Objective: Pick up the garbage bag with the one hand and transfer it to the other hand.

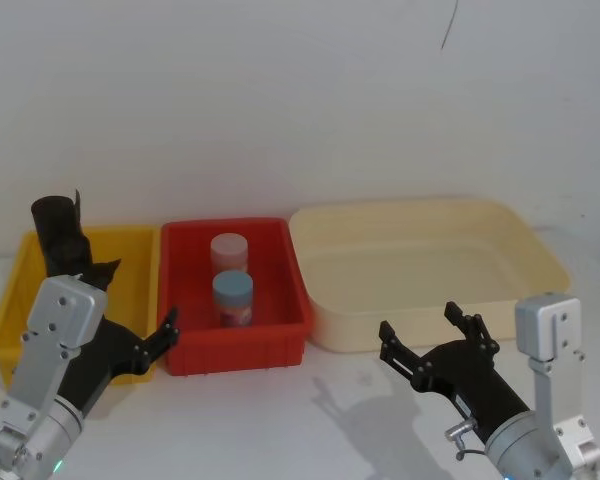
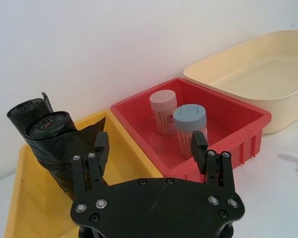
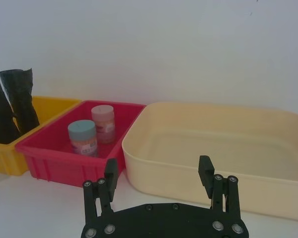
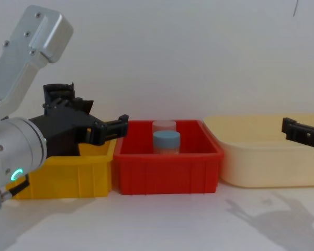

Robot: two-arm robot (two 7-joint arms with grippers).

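Left gripper [image 2: 150, 144] spread; garbage bag [image 2: 52, 141] beyond one fingertip [image 2: 102, 145], against jagged roll [image 2: 26, 111]: could pinch both. Right gripper [image 3: 158, 168] spread, idle.

Lab-style test bench: bare white wall [image 1: 280, 100], white tabletop [image 1: 280, 420], yellow bin [image 1: 8, 305], red bin [image 1: 240, 350], cream tub [image 1: 350, 325] lined up.

Pretty bright and even all round, soft light on the white wall [image 1: 280, 100], no harsh glare anywhere. The right claw [image 1: 417, 318] throws a faint, fuzzy-edged shadow [image 1: 355, 405] onto the worktop [image 1: 260, 430], off to its left, so the light's from up and rightish. The inside of the red bin [image 1: 235, 352] is a touch darker. A green ring light [image 4: 15, 174] glows on the left arm [image 4: 21, 57].
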